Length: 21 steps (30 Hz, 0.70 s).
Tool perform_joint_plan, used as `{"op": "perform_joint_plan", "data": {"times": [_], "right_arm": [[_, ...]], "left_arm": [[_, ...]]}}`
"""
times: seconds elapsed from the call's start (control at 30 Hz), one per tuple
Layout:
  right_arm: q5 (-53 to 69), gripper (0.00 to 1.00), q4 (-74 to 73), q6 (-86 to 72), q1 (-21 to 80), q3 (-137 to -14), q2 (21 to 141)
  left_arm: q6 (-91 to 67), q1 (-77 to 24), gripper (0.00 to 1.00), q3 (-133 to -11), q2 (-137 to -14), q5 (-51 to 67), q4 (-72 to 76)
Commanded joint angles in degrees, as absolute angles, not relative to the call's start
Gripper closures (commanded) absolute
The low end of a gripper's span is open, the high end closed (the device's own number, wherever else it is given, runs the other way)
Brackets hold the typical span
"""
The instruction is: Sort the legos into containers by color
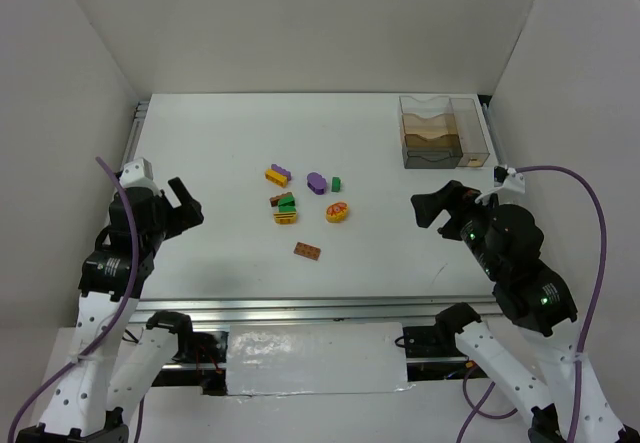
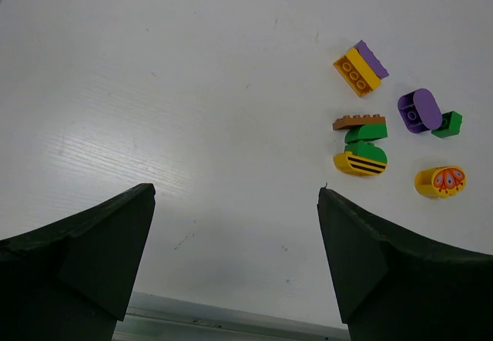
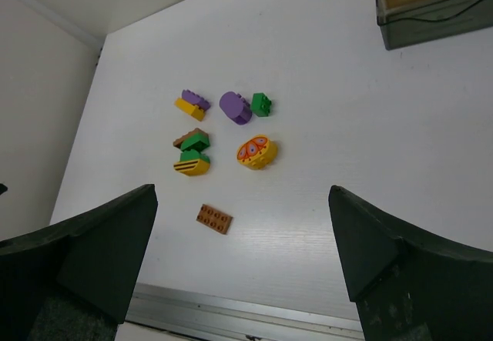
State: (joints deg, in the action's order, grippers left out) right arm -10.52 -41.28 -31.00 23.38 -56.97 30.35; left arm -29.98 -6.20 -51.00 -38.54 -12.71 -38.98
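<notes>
The legos lie mid-table: a yellow-and-purple stack (image 1: 277, 174) (image 2: 360, 68) (image 3: 192, 104), a purple rounded brick (image 1: 316, 181) (image 2: 419, 111), a small green brick (image 1: 336, 184) (image 3: 261, 104), a brown-green-yellow stack (image 1: 285, 207) (image 2: 360, 145) (image 3: 192, 152), a yellow patterned brick (image 1: 337, 211) (image 3: 256, 152) and a flat brown brick (image 1: 307, 251) (image 3: 214, 218). The clear container (image 1: 443, 131) (image 3: 431, 2) stands at the far right. My left gripper (image 1: 188, 205) (image 2: 236, 193) is open and empty, left of the bricks. My right gripper (image 1: 432, 211) (image 3: 242, 191) is open and empty, right of them.
White walls enclose the table on the left, back and right. A metal rail (image 1: 300, 308) runs along the near edge. Bare white table lies between each gripper and the brick cluster.
</notes>
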Motion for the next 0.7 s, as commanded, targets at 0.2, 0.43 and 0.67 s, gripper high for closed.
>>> {"op": "perform_joint_plan", "data": {"times": [0.2, 0.43, 0.67], "right_arm": [[-8.3, 0.0, -38.1, -30.7, 23.9, -55.5, 29.0], [-9.7, 0.0, -39.3, -31.3, 23.9, -55.6, 30.5], [-11.1, 0.0, -39.3, -31.6, 23.8, -55.5, 31.7]], "left_arm": [[-29.1, -6.3, 0.0, -52.4, -38.5, -12.1, -36.9], [-29.2, -6.3, 0.01, -52.2, -38.2, -12.1, -36.9], [-29.1, -6.3, 0.0, -52.1, -38.2, -11.3, -36.7]]}}
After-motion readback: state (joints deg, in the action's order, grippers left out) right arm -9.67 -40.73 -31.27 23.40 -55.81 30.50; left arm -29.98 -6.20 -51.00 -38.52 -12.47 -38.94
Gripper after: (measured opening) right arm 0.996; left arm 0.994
